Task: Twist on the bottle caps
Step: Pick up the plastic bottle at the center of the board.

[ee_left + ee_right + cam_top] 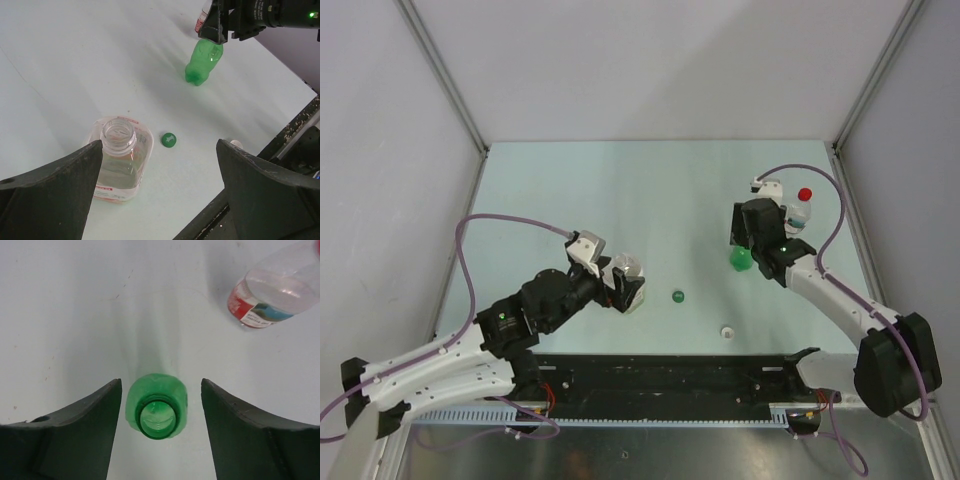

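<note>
Table [620,200]: pale blue-green, flat.
Standing left: wide clear bottle [120,160], neck open.
Standing right: green bottle [156,407], neck open; small red-labelled bottle [270,295] near it.
Lying between: green cap [169,139]; white cap [727,331], nearer the front.

You won't find a single word you can read here. The small clear bottle [272,292] wears a red label [239,307] with a white and teal band, but its print is too blurred to make out. The wider clear bottle [119,160] carries a red-orange label [106,189] whose lettering is too small to tell. The green cap [169,139] bears a small white mark on its top, and you cannot tell its shape. No brand or number is legible anywhere.
</note>
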